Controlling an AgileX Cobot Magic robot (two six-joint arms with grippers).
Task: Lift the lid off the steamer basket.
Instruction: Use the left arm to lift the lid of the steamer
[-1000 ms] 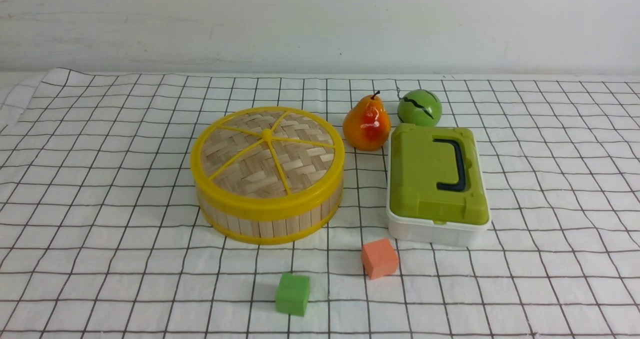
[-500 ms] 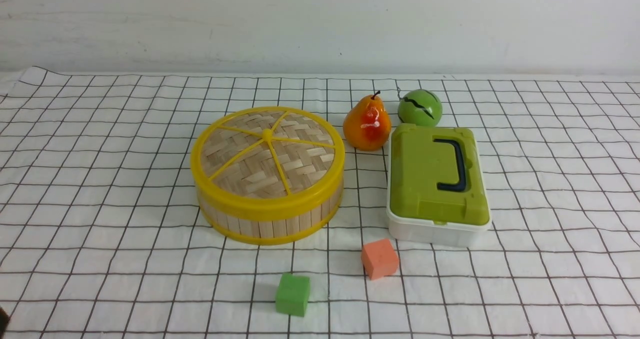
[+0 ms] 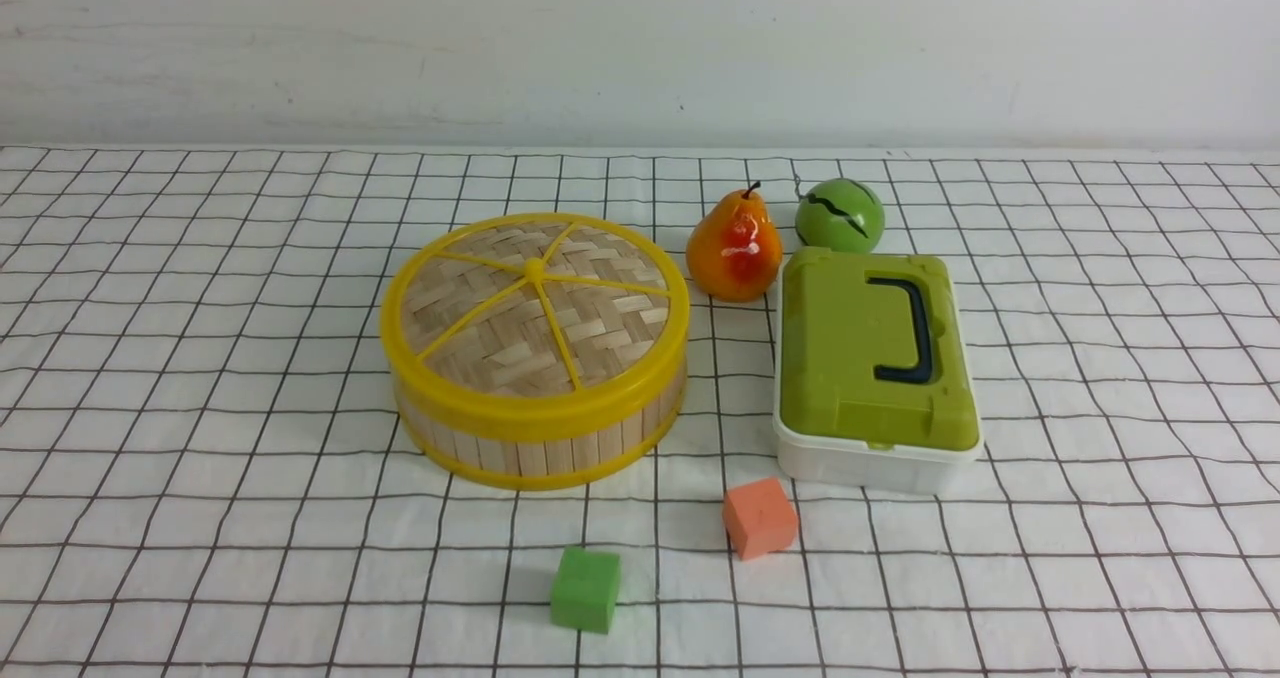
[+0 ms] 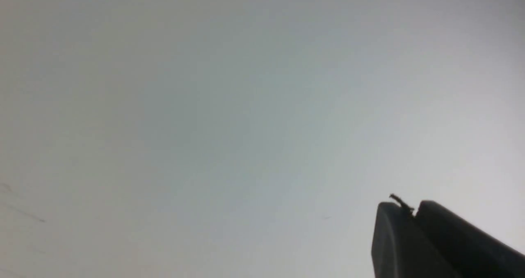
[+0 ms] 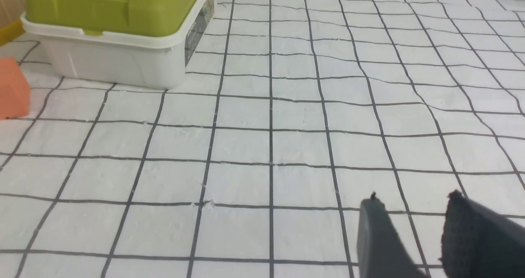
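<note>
Gone from the cloth's near left corner is that dark tip. Left gripper looks closed, empty; right gripper stands open. The lid sits on the basket, left of the pear.

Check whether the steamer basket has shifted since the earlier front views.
No. In the front view the steamer basket sits on the same lines of the grid cloth as before.

Here's the lid, woven tan with yellow spokes, on white cloth checked with thin black lines!
</note>
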